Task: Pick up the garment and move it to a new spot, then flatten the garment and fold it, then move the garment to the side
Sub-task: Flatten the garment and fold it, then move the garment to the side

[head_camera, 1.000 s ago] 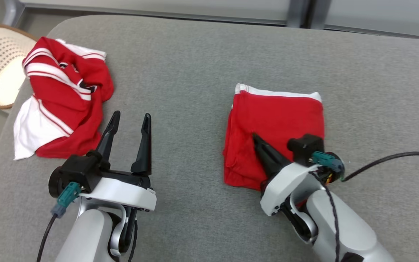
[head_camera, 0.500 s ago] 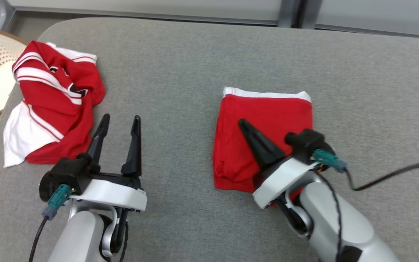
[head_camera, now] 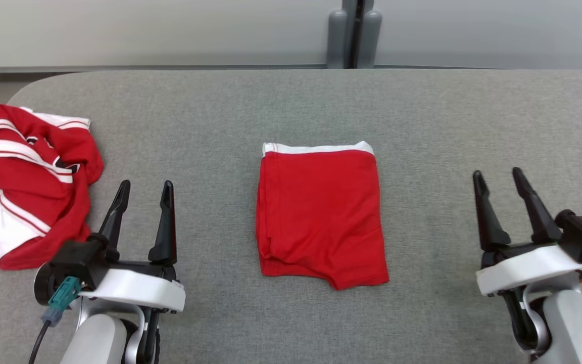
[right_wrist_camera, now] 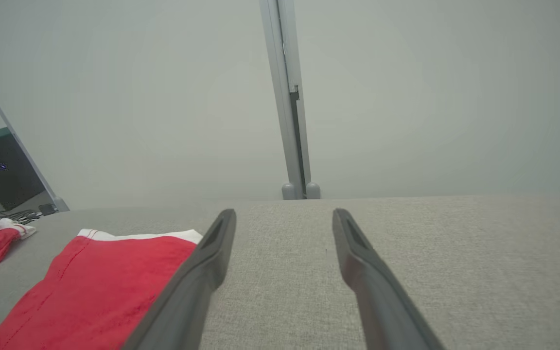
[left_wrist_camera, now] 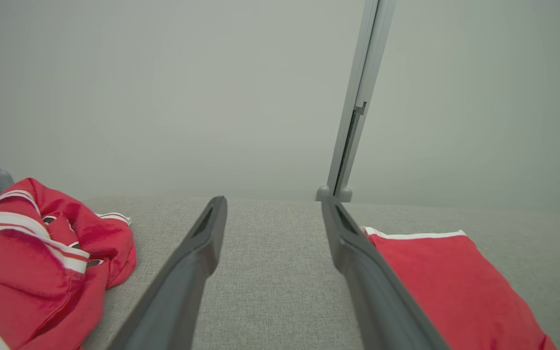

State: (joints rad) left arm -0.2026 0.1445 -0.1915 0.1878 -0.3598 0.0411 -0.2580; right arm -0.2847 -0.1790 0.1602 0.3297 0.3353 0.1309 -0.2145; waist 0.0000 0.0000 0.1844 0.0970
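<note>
A red garment (head_camera: 320, 215) with a white band along its far edge lies folded into a neat rectangle in the middle of the grey table (head_camera: 291, 106). It also shows in the left wrist view (left_wrist_camera: 455, 287) and the right wrist view (right_wrist_camera: 90, 287). My left gripper (head_camera: 144, 186) hovers open to the left of it, nothing between its fingers. Off to the right of the garment, my right gripper (head_camera: 497, 174) is open and empty, well apart from the cloth. In each wrist view the two dark fingers stand apart over bare table.
A crumpled red and white garment (head_camera: 28, 177) lies at the table's left edge, close to my left gripper. A pale wall with a grey upright post (head_camera: 351, 33) runs behind the table. A black cable hangs from my right wrist.
My right gripper has moved off the folded garment, opened, and drawn back to the right. The head camera has turned, so the whole scene has shifted.
</note>
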